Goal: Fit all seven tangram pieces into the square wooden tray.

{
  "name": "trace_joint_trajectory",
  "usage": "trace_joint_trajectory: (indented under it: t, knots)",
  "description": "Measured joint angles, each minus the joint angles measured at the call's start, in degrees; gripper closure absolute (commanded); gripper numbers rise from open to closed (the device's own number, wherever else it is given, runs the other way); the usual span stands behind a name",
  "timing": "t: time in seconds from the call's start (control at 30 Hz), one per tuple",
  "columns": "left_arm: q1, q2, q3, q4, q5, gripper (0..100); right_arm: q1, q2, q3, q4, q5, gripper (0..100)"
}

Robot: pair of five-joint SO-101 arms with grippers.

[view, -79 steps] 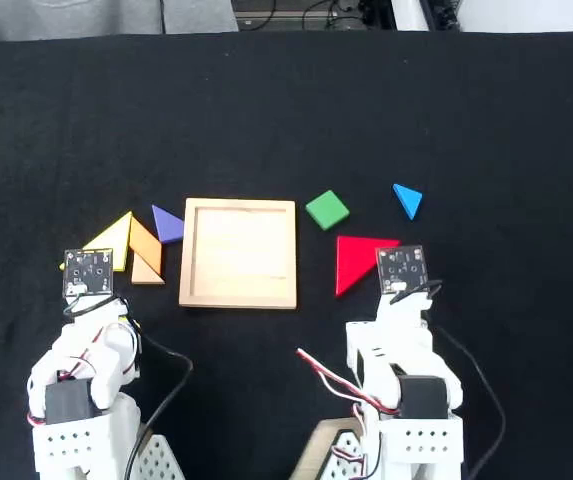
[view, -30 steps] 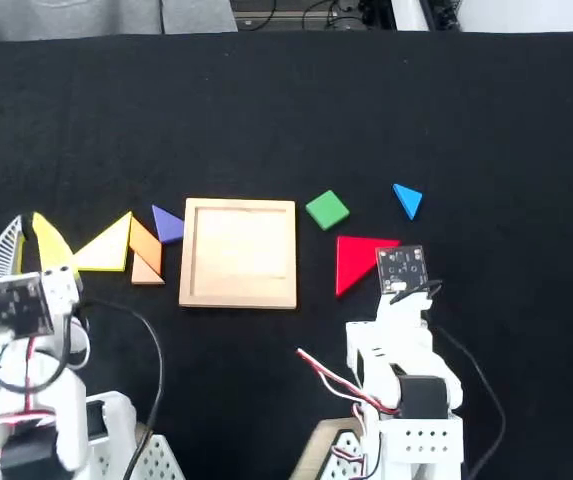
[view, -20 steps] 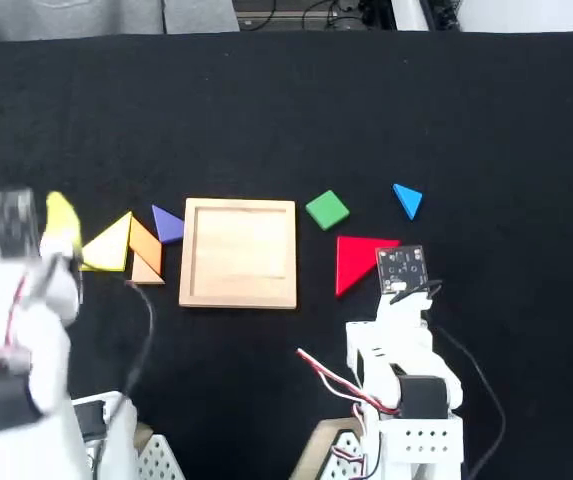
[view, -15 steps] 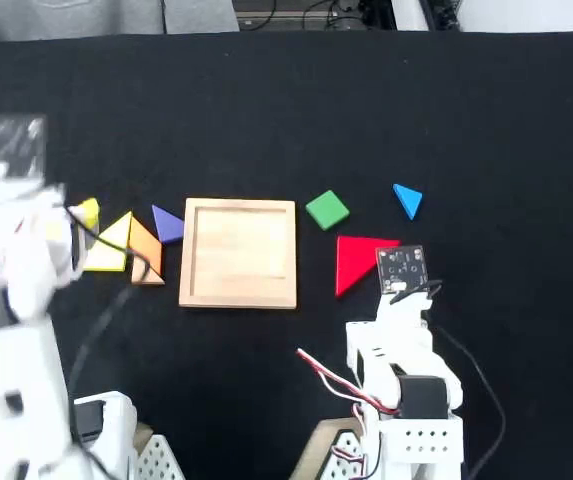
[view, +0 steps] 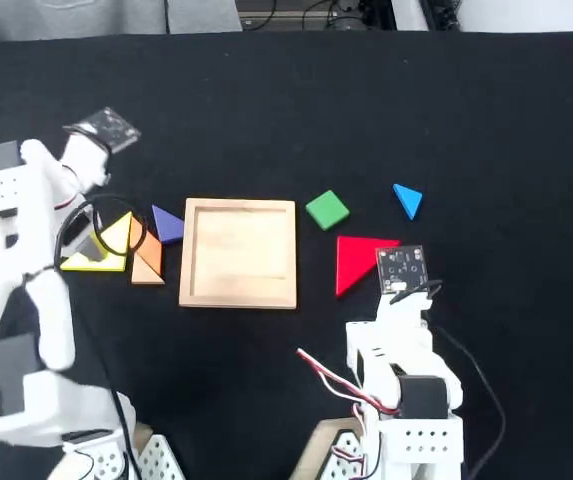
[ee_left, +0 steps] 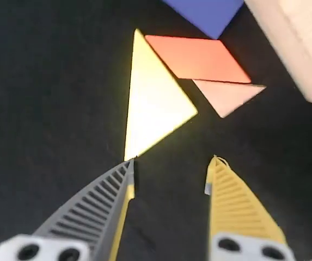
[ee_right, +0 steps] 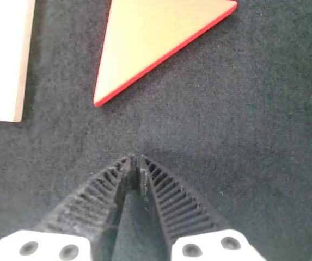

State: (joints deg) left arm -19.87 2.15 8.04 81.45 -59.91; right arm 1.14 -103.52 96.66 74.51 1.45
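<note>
A black cloth covers the bench (view: 486, 120) from edge to edge. The left arm (view: 16, 200) looms tall at the 9 o'clock side, and the right arm (view: 403, 350) sits low near 5 o'clock. The square wooden tray (view: 238, 253) lies in the middle with nothing inside it.

The big red triangle (view: 358, 260) lies just off the tray's 3 o'clock edge. The right gripper (ee_right: 135, 160) hangs over bare cloth near that triangle's point, with its jaws pressed together on nothing.

Out at the tray's 9 o'clock lies the yellow triangle (view: 106, 245). The left gripper (ee_left: 172, 163) is over it with its jaws spread apart, and one fingertip (ee_left: 128, 168) is right at a corner of the piece. I cannot tell whether they touch.

The orange parallelogram (view: 146, 243) lies against the yellow triangle's tray-side edge. The green square (view: 327, 210) sits at 2 o'clock from the tray. The purple triangle (view: 168, 224) is just beside the tray's 10 o'clock corner, and the tan triangle (view: 147, 270) is tucked under the parallelogram's near end. The small blue triangle (view: 407, 199) lies farther out at 2 o'clock.
</note>
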Motion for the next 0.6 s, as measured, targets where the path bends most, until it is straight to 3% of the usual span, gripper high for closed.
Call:
trace_joint_trajectory:
  t: [0.17, 0.6]
  knots:
    - [-0.26, 6.51, 0.0, -4.04, -4.92, 78, 0.0, 0.0, 0.0, 0.0, 0.0, 98.5]
    - [-0.44, 7.56, 2.2, -10.37, -5.63, 78, 0.0, 0.0, 0.0, 0.0, 0.0, 98.5]
